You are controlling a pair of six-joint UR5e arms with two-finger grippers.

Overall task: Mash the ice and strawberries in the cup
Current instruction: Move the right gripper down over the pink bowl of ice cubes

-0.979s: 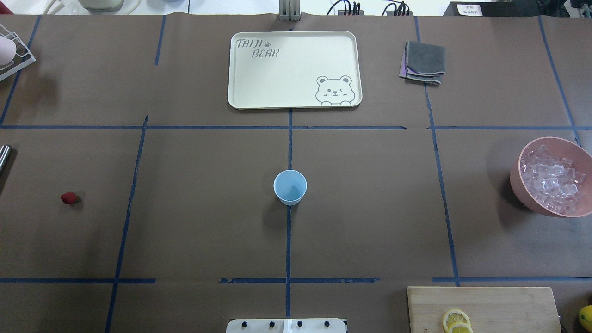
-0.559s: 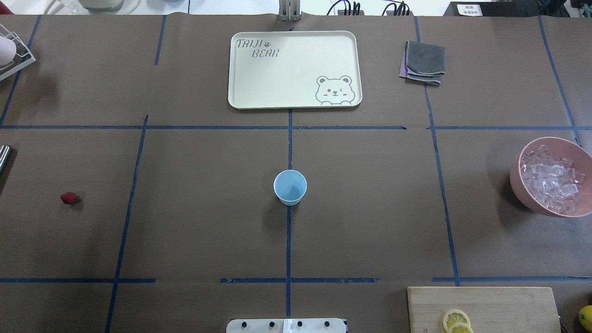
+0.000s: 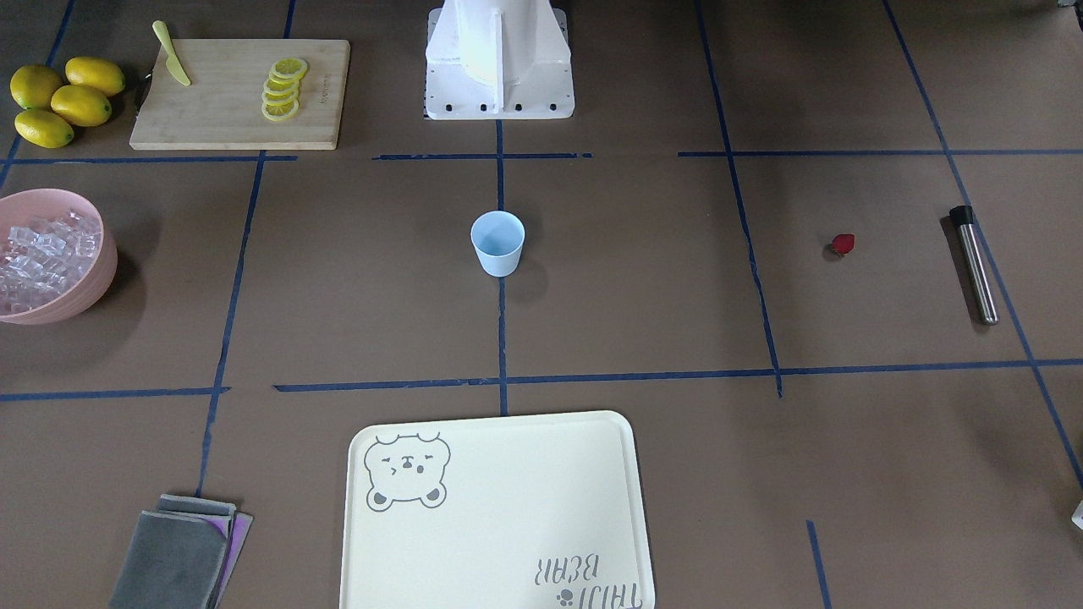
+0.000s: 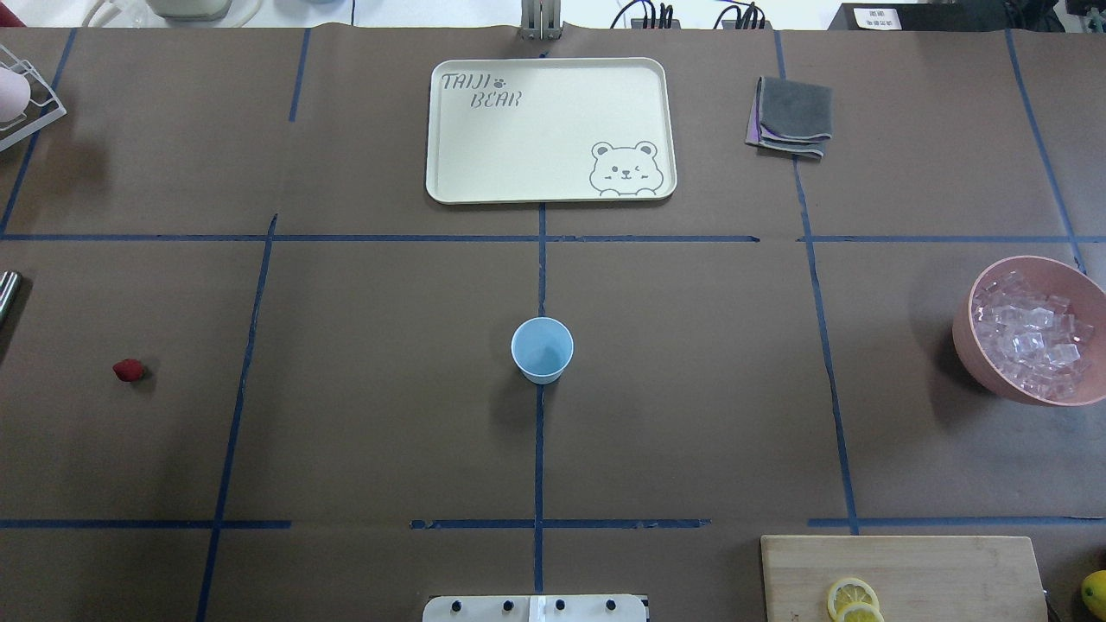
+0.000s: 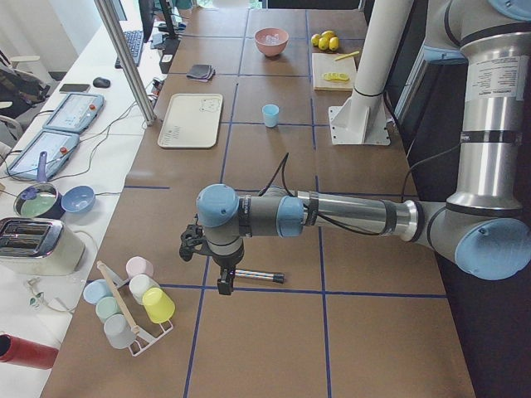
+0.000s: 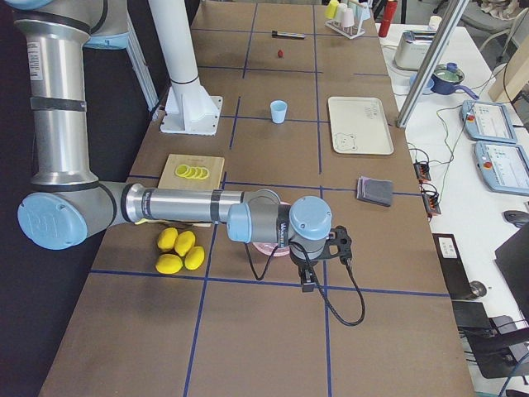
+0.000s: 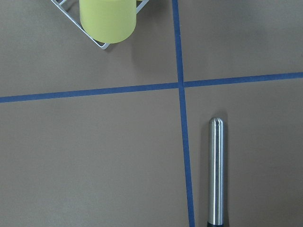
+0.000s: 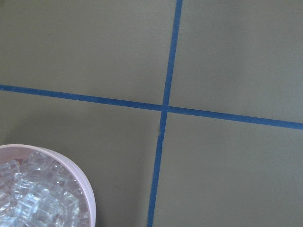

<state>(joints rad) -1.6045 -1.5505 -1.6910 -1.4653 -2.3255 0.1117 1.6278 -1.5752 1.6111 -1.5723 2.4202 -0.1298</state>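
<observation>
The pale blue cup [image 4: 542, 350] stands upright at the table's middle, nothing showing inside it [image 3: 497, 243]. A small red strawberry [image 4: 128, 371] lies alone on the robot's left side [image 3: 842, 244]. Ice [image 4: 1032, 337] fills a pink bowl [image 3: 100, 262] on the right side, its cubes also showing in the right wrist view [image 8: 33, 198]. My left gripper [image 5: 224, 284] hangs over the end of a steel rod [image 7: 216, 170], far from the strawberry. My right gripper [image 6: 307, 284] hovers beside the pink bowl. I cannot tell whether either gripper is open or shut.
A cream bear tray [image 4: 449, 186] and folded grey cloths [image 4: 791, 117] lie at the far edge. A cutting board [image 3: 228, 118] holds lemon slices and a knife, with whole lemons [image 3: 59, 101] beside it. A cup rack [image 5: 133, 303] sits by the left gripper.
</observation>
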